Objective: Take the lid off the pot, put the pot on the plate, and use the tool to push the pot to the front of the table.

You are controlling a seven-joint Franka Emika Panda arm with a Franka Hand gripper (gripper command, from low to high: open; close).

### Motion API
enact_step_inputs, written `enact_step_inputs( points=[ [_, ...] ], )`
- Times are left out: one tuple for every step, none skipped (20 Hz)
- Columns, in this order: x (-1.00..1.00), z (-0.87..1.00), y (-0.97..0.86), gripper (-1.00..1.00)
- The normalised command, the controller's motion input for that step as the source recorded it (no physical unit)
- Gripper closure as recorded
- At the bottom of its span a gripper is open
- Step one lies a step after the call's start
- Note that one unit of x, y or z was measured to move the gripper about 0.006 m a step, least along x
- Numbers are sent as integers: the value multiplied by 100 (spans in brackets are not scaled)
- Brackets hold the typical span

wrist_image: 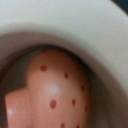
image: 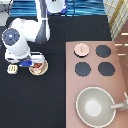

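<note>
Pale-pink lid (image: 81,48) is already off, sitting on the stove counter (image: 120,75) at the exterior view's right; the pot (image: 38,66) is on the plate (image: 44,71) at the left, tool (image: 13,68) just beside. Your gripper (image: 26,63) is low over the pot, jaw state can't be told. Looks like the placing step; the wrist view fills with the pot's rim (wrist_image: 60,20) and spotted orange inside (wrist_image: 57,90).

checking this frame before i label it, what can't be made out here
- End effector, exterior view: low over the plate at the left; the arm hides its fingers.
- Pot, exterior view: mostly covered by the arm.
- Tool, exterior view: too small for detail.
- Lid on the stove: knob barely visible.
</note>
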Motion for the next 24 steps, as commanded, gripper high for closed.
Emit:
enact_step_inputs(
  points=[
    [-27,60,11,-100],
    [-31,66,3,-100],
    [-39,65,0,-100],
    [-46,60,0,-100],
    [-55,53,-1,-100],
    [-64,53,-7,-100],
    [-68,66,-13,-100],
    [-70,77,-26,-100],
    [-69,81,-35,-100],
    [-57,83,-50,-100],
    [-50,85,-59,-100],
    [-44,85,-64,-100],
    [-37,80,-70,-100],
    [-33,73,-73,-100],
    [-29,66,-78,-100],
    [-27,57,-79,-100],
    [-25,54,-80,-100],
    [-25,48,-81,-100],
    [-25,43,-82,-100],
    [-24,36,-82,-100],
    [-25,24,-82,-100],
    [-25,15,-82,-100],
    [-29,3,-83,-100],
    [-34,-5,-84,-100]
  ],
)
